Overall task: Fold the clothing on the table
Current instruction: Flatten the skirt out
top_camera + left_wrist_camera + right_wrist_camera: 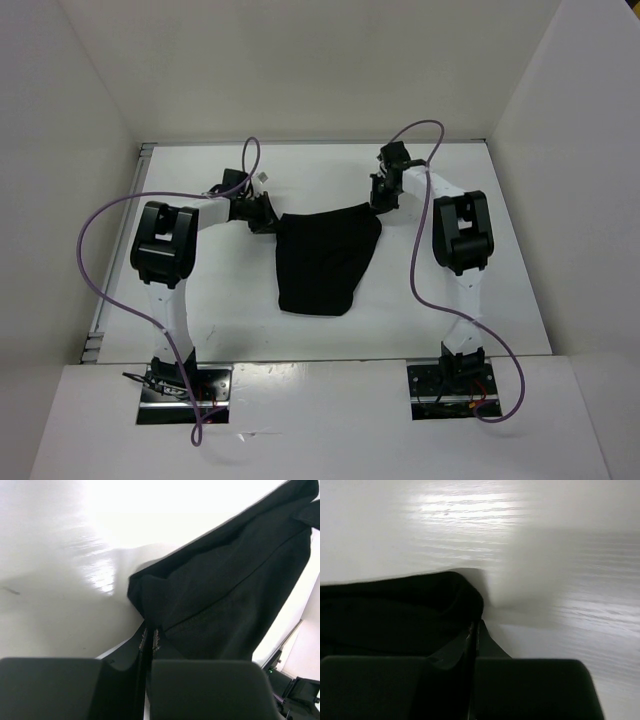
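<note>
Top external view puts the clothing point(325, 262) at the middle of the worktop point(230, 290), a limp black piece with its wide edge on the far side and its body narrowing toward the arm bases (so the held edge runs left to right, and the loose tail points back at the robot). At the far-left corner of the clothing sits the left hand point(262, 222), its fingers pressed together on the fabric; the left wrist view shows the corner bunched right at the tips. At the far-right corner of the clothing sits the right hand point(379, 198), fingers likewise together, and the right wrist view shows the cloth's rolled edge caught at their tips. Each arm is nearest its own corner. The two corners are well apart, and the edge is slightly bowed between them. Judging from this, a fold would carry that far edge over the body toward the near tail, both hands travelling evenly to keep the edge straight.
</note>
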{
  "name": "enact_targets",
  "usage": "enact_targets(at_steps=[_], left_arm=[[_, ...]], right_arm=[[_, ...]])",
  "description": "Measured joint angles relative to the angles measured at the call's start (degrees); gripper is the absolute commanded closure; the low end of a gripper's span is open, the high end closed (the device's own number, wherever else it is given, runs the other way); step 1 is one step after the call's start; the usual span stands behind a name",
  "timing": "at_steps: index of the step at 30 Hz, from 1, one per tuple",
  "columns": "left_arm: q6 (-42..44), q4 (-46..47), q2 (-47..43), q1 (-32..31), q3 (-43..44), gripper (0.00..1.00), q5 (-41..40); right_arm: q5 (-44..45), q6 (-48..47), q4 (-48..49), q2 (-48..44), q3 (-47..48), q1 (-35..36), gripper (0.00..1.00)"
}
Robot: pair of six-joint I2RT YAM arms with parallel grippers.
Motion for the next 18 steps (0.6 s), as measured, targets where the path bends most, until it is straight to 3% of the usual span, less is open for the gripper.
enact_targets(at_steps=[5, 14, 18], left_arm=[[0.0, 0.1, 0.0, 1.4, 0.0, 1.00, 0.1], [-0.3, 0.9, 0.8, 1.7, 0.1, 1.00, 2.8], [-1.0, -1.1, 3.8, 2.2, 5.2, 1.00, 5.9]], right_arm=[[6.3, 2.4, -0.4, -2.9, -1.9, -1.9, 1.00], [4.9, 4.2, -0.6, -4.1, -3.4, -2.8, 1.00], [3.4, 4.0, -3.5, -4.0, -0.8, -2.6, 1.00]])
